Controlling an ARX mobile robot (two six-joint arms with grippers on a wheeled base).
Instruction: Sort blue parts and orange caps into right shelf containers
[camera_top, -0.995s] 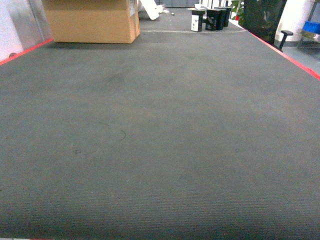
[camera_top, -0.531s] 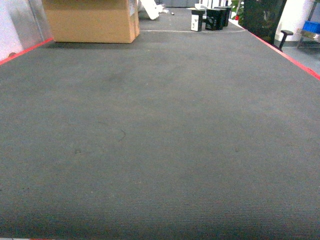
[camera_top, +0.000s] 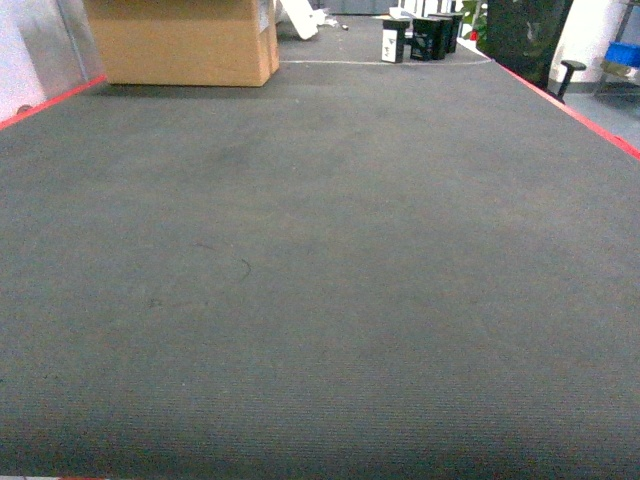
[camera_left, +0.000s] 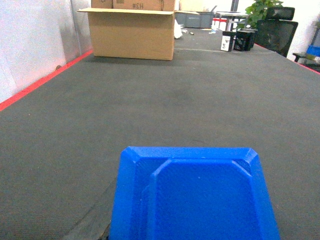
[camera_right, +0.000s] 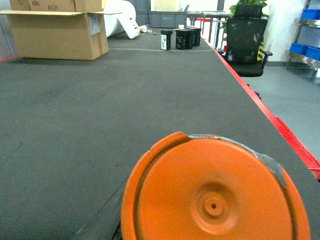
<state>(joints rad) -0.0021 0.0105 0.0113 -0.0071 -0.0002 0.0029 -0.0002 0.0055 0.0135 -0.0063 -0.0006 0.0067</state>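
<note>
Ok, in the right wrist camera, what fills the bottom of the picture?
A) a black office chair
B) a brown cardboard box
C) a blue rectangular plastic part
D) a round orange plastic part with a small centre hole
D: a round orange plastic part with a small centre hole fills the lower frame; the cardboard box and office chair sit far back.

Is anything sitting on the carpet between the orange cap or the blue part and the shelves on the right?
Nothing visible does. The carpet ahead of the orange cap and blue part is bare; the cardboard box and black boxes sit at its far end. An office chair stands beyond its right edge.
</note>
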